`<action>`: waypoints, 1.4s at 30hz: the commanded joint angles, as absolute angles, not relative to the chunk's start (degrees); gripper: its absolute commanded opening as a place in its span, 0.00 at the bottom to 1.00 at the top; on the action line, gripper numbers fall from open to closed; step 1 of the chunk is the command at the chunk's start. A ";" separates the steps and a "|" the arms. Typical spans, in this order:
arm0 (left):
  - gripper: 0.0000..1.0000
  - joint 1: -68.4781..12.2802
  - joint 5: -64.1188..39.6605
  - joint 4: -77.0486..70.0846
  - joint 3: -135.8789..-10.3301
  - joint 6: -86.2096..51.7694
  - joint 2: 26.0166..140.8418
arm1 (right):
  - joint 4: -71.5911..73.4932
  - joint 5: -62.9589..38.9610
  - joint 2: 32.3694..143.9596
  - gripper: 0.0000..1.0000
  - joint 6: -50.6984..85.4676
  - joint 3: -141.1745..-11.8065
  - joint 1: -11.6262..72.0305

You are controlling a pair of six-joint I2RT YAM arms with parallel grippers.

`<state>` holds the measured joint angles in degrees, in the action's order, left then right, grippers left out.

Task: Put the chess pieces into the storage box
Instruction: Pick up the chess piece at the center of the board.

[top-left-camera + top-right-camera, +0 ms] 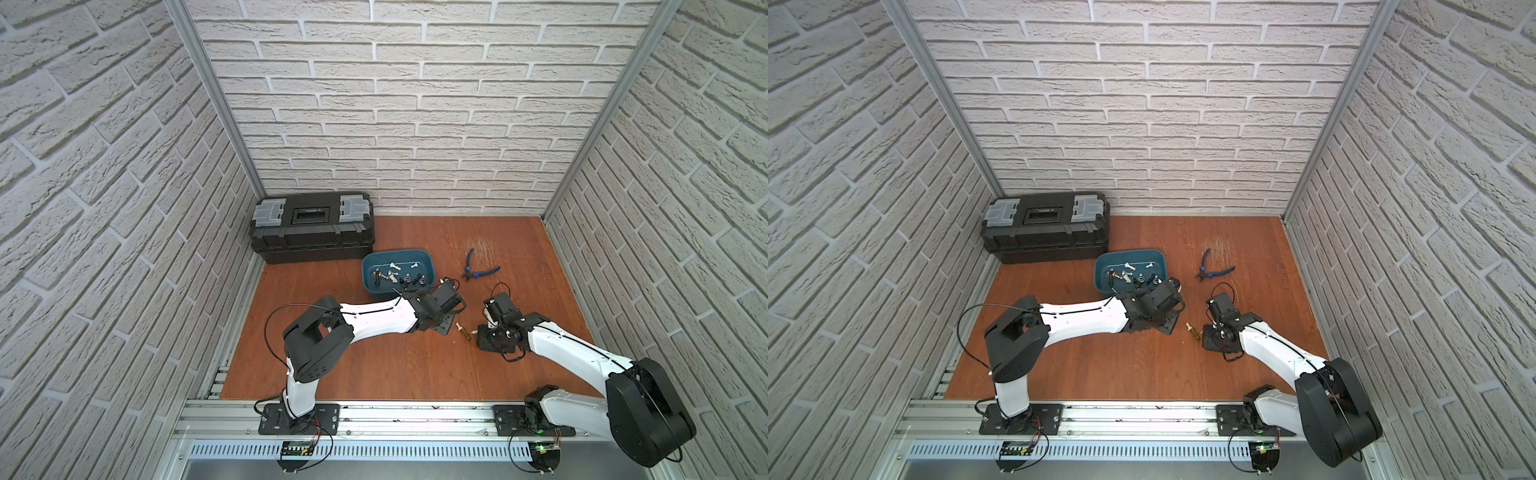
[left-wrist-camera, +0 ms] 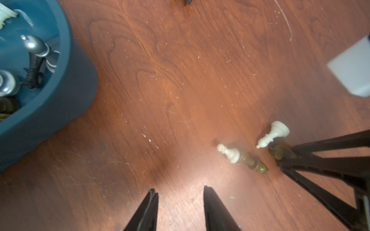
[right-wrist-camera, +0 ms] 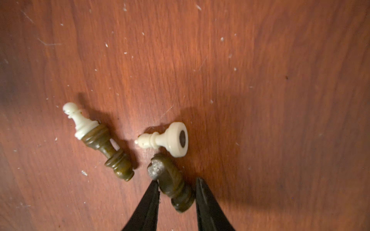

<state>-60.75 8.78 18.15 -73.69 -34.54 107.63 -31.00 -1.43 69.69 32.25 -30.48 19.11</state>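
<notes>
Gold-brown and lying on its side, the nearest chess piece [image 3: 170,184] sits between the fingers of your right gripper [image 3: 177,181], low over the wooden table [image 3: 260,80]. Its long axis runs roughly along the fingers, slightly skewed: base end back toward the wrist, dark head outward just past the tips, so the jaws would close nearer its base. Those fingers stand partly apart astride it. One tip looks to be touching and a sliver of wood shows beside the other, so I judge the piece not yet gripped, though the blur leaves that uncertain. Note the white pawn [image 3: 164,140] lying just beyond the head, touching it or nearly so; a lift could drag it. Beside that, a smaller white pawn [image 3: 80,120] rests base-to-base against a second gold-brown piece [image 3: 108,152]. All four lie loose on the table, outside the box. Your left gripper [image 2: 180,191] hovers over bare wood across from them, fingers partly apart and empty; the right arm is plainly the nearer to this piece. Farther back, just past the left wrist, stands the storage box [image 1: 399,255], already holding a good many pieces. You will have to carry away from the arm bases to reach it. Beyond lie the blue-handled pliers [image 1: 482,273] and, at the wall, the black toolbox [image 1: 311,224].
</notes>
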 commanded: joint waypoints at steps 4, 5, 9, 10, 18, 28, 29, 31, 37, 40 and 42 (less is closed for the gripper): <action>0.43 -60.39 9.40 16.76 -73.12 -34.54 107.79 | -31.82 -3.87 70.96 0.37 32.08 -30.06 18.99; 0.43 -60.46 9.43 16.79 -73.12 -34.56 107.89 | -31.66 -3.91 71.60 0.37 32.09 -30.19 19.07; 0.43 -60.46 9.31 16.77 -73.25 -34.54 107.95 | -31.73 -3.53 72.76 0.36 31.56 -30.98 19.08; 0.43 -60.47 9.36 16.72 -73.22 -34.51 107.86 | -31.73 -3.50 72.89 0.35 31.42 -31.10 19.06; 0.43 -60.21 9.44 16.73 -72.80 -34.63 107.55 | -32.34 -5.28 72.71 0.21 31.18 -31.03 19.16; 0.42 -60.12 9.40 16.61 -72.81 -34.87 107.43 | -35.23 -7.29 70.25 0.14 31.28 -32.24 20.47; 0.42 -60.08 9.45 16.61 -72.68 -34.89 107.26 | -36.09 -7.29 69.40 0.14 31.37 -32.71 20.66; 0.42 -60.06 10.16 16.44 -72.29 -35.06 106.44 | -37.82 -7.21 67.22 0.14 31.66 -33.75 21.45; 0.42 -59.26 14.81 16.02 -69.12 -35.84 101.76 | -41.09 -7.93 62.89 0.14 32.88 -39.44 24.37; 0.42 -58.42 18.47 15.91 -66.18 -37.06 98.12 | -37.77 -8.78 64.85 0.14 32.95 -42.61 25.21; 0.41 -57.80 21.51 15.51 -63.10 -38.46 94.44 | -34.99 -9.28 68.56 0.14 32.82 -46.17 25.78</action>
